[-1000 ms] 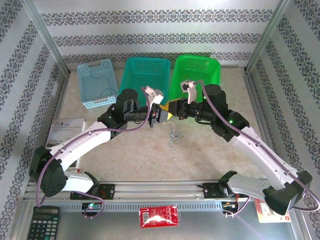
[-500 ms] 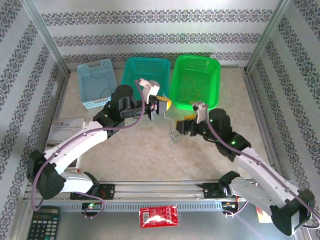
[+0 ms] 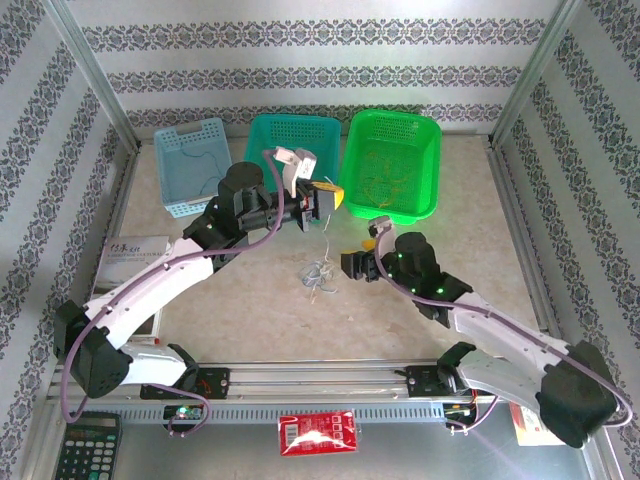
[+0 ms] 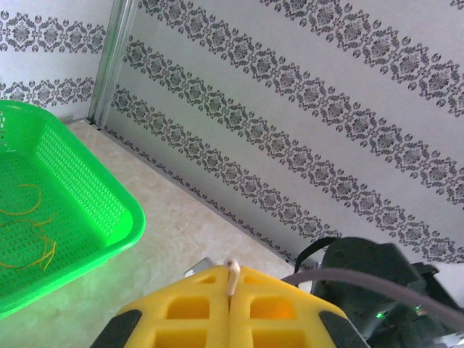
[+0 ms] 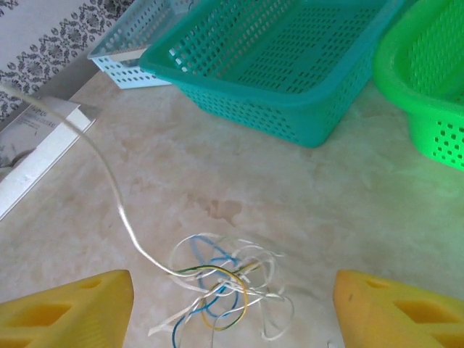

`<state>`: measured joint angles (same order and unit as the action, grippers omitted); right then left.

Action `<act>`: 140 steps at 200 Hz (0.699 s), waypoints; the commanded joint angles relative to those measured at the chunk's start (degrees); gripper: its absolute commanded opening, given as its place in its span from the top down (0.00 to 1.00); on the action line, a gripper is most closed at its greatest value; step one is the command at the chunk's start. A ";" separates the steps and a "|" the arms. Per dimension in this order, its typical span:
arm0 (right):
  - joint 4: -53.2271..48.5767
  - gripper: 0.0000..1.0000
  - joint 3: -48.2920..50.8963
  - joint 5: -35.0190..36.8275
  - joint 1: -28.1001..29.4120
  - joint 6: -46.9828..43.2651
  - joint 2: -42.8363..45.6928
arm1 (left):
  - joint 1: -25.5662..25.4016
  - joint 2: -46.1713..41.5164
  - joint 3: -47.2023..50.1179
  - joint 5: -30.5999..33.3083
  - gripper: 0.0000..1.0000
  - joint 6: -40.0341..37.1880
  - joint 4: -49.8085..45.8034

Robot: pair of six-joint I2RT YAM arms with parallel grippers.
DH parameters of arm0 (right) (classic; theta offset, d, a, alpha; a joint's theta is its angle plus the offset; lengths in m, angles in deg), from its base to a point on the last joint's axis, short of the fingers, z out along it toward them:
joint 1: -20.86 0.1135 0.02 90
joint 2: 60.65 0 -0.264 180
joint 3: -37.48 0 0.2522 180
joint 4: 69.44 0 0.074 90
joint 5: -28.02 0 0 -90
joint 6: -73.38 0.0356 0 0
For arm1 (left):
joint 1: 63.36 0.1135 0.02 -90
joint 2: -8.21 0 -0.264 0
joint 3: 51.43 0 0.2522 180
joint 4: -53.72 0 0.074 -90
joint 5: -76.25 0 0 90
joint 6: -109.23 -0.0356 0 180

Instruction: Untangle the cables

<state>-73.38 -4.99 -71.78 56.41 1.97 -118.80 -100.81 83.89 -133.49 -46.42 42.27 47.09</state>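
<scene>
— Cables (image 3: 318, 274): where?
— Heaped in a small loose knot on the table (image 3: 250, 305), in front of the teal basket (image 3: 290, 140), between the two arms. Blue, yellow and white strands wound together.
— Left claw (image 3: 327, 198)?
— Raised above the knot, near the teal basket's front rim. Pinched fully together on the tip of one white strand (image 4: 230, 267); rest of it hanging in a long curve down into the heap.
— Right claw (image 5: 233, 286)?
— Low over the table, just beside the knot. Spread wide, yellow fingers (image 5: 72, 312) far apart, gripping nothing; from its wrist camera, knot lying between them, touched by neither.
— Anything else?
— Thin yellow-orange strands (image 4: 45, 250) loose in the green basket (image 3: 428, 160), well apart from the knot. Light blue basket (image 3: 170, 165) to the left of the teal one.
</scene>
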 commanded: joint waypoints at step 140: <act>23.39 0.31 -3.31 8.50 7.25 1.19 -16.55 | -0.78 -0.04 -3.51 1.94 1.00 3.60 2.45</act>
<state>-59.22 -6.50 -68.70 62.74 1.62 -131.00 -100.81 83.91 -134.40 -44.89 43.89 47.07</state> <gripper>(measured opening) 0.703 0.049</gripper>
